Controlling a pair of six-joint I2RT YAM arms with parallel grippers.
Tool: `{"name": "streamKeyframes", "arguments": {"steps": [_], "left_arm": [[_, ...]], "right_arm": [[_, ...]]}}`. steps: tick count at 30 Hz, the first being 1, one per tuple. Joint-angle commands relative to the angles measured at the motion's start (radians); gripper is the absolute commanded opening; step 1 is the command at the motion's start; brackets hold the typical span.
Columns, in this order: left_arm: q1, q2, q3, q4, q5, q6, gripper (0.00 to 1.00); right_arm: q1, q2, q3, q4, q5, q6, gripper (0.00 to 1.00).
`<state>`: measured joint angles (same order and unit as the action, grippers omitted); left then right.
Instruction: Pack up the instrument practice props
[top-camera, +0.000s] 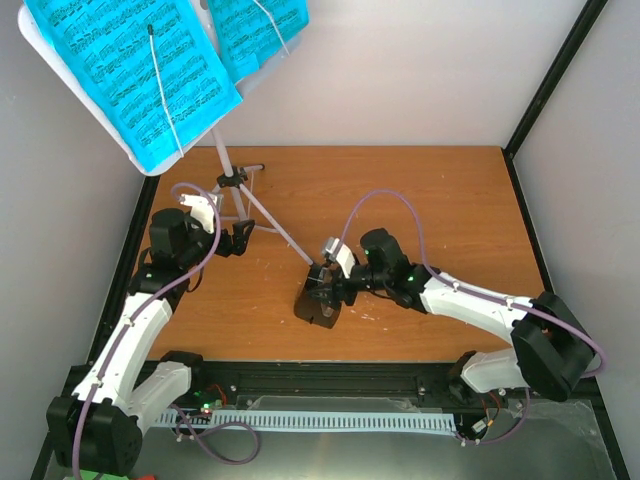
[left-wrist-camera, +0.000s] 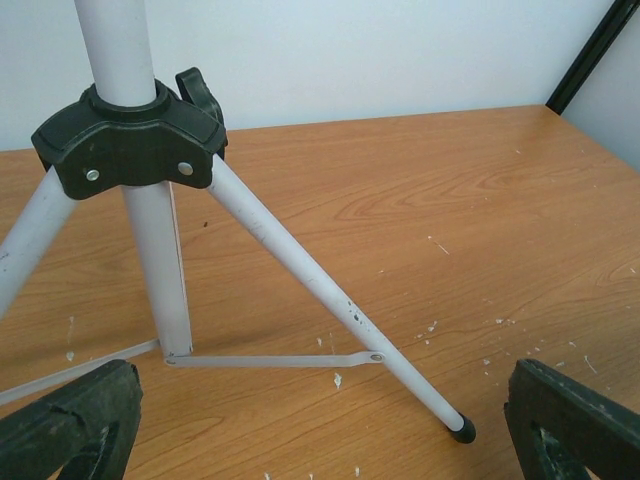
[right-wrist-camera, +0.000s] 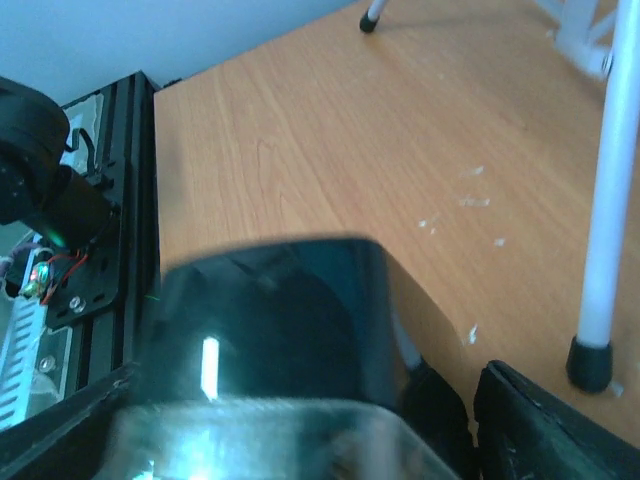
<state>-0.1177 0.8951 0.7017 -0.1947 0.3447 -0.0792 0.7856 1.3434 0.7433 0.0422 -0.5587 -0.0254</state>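
White music stand (top-camera: 232, 181) upright (pole vertical), legs (left-wrist-camera: 300, 265) splayed on table (top-camera: 420, 200)

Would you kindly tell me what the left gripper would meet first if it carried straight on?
Probably the music stand's tripod: its thin brace and slanting front leg lie just ahead between the left gripper's open fingers, though depth is hard to judge.
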Motion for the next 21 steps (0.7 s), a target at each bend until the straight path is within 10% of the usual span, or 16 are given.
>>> {"name": "streamKeyframes", "arguments": {"steps": [1, 21], "left_arm": [[0.004, 0.007, 0.005, 0.026, 0.01, 0.018, 0.99], [0.004, 0.014, 0.005, 0.026, 0.021, 0.006, 1.0]], "right_arm": [[0.016, -0.03, -0.067, 0.037, 0.012, 0.041, 0.79], [0.168, -0.102, -0.177, 0.192, 0.472, 0.107, 0.65]]}}
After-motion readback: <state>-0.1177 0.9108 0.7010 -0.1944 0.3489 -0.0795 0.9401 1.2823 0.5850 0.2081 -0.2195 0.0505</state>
